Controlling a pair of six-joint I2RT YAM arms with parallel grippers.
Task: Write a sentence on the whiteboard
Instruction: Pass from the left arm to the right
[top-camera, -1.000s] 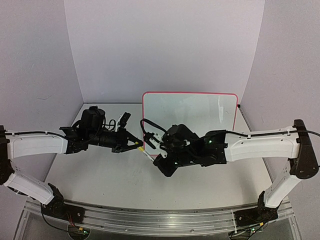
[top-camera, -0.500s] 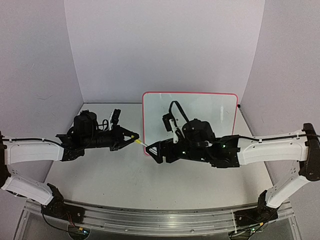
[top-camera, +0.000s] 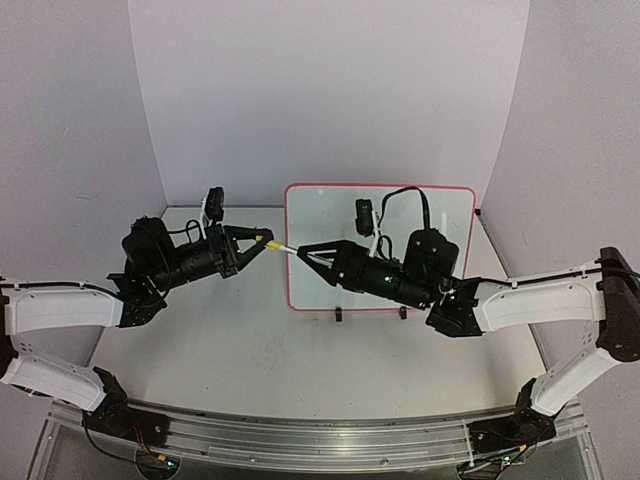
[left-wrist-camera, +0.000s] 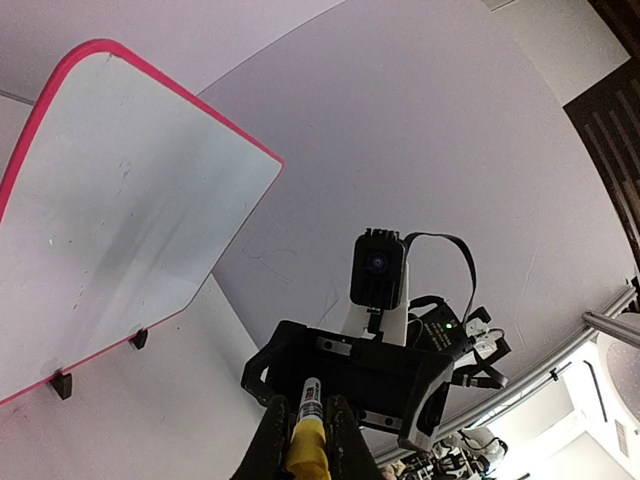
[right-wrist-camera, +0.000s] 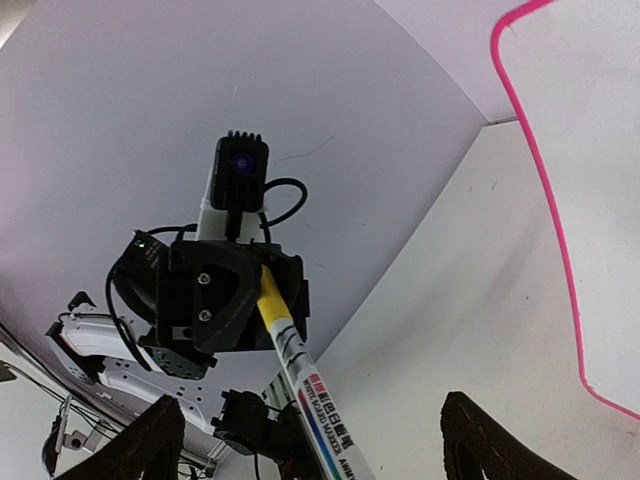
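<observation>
Fingers (left-wrist-camera: 272, 450) of left gripper (top-camera: 262, 243) clamped on marker (top-camera: 283, 248); right gripper (top-camera: 312, 254) spread wide around its barrel. Whiteboard (top-camera: 320, 215) upright on table (top-camera: 200, 340) behind them, probably light, stiff, tippy: brace at its pink rim.

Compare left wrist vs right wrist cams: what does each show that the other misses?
Left wrist only: most of the whiteboard, its two black feet, and the right arm's wrist camera. Right wrist only: the printed label on the marker and the left gripper seen head-on, shut on the marker's yellow end. Both: the marker and the board's pink rim.
</observation>
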